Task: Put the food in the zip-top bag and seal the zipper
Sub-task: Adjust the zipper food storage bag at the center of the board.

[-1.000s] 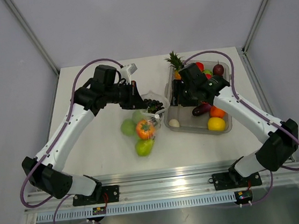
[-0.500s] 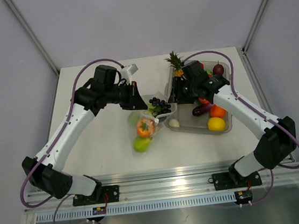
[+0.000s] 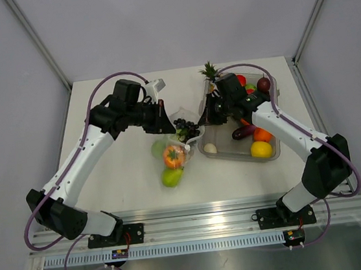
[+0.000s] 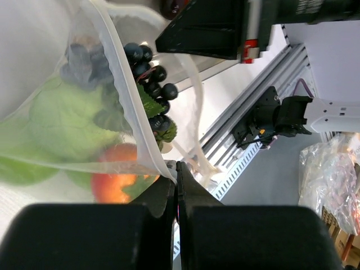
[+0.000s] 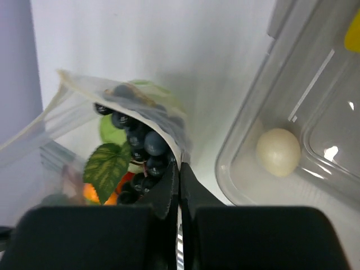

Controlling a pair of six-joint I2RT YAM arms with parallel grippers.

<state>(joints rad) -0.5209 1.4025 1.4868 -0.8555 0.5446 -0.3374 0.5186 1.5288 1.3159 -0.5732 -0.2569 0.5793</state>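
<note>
Left gripper [image 4: 177, 178], fingers pressed together, pinches the zipper [image 4: 133, 107] edge of the zip-top bag [image 3: 172, 150], which sits on the table [image 3: 120, 174] between the arms. Inside it are a green apple [image 3: 171, 177], an orange piece [image 3: 174, 155] and dark grapes [image 3: 186, 129] at the mouth. Right gripper [image 5: 179, 169] nips the mouth's other edge, jaws closed. Further right, the tray [image 3: 234, 155] holds more food. White lettering [image 4: 308, 7] on the right arm is too blurred to read.

We look down from high at the near side onto the whole table [image 3: 127, 180]. Both wrist views sit close, sharing the zip-top bag [image 4: 134, 115].
</note>
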